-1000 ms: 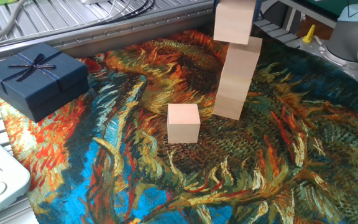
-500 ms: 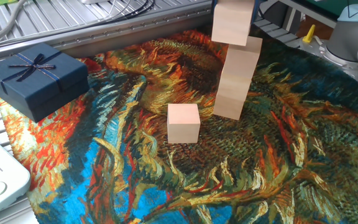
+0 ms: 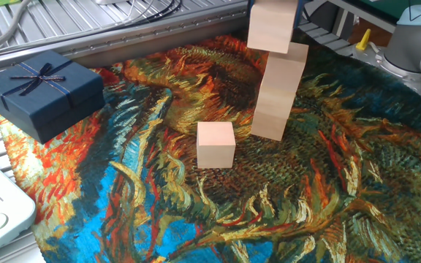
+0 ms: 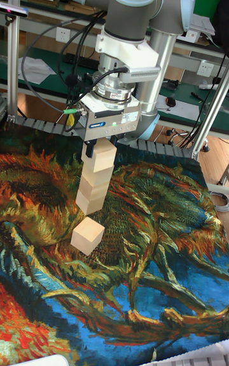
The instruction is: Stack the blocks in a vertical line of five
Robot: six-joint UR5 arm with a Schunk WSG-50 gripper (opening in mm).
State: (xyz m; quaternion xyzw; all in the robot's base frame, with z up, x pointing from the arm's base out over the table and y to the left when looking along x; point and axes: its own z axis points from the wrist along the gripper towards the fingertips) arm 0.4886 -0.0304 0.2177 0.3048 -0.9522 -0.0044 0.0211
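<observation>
At the far left of the fixed view a dark navy gift box (image 3: 41, 91) with a thin ribbon bow sits on the edge of the painted cloth (image 3: 123, 212) that covers the table, well apart from the blocks. Toward the middle, one loose block (image 3: 216, 145) rests flat on the cloth, just beside the foot of the stack and on its left in this view; in the tall view the same cube (image 4: 87, 236) lies in front of the stack's base, close to it. To the right rises the stack (image 3: 277, 91) of pale wooden cubes, leaning a little, its blocks not squarely lined up. The top block (image 3: 272, 25) sits shifted to the left of the one under it, overhanging that side. In the tall view the hand (image 4: 100, 145) comes straight down over the stack (image 4: 94, 182), its two dark fingers (image 4: 90, 148) closed against the sides of the top block (image 4: 102, 156), gripping it while it touches the cube below. Above it stands the grey UR5 arm (image 4: 137, 16).
</observation>
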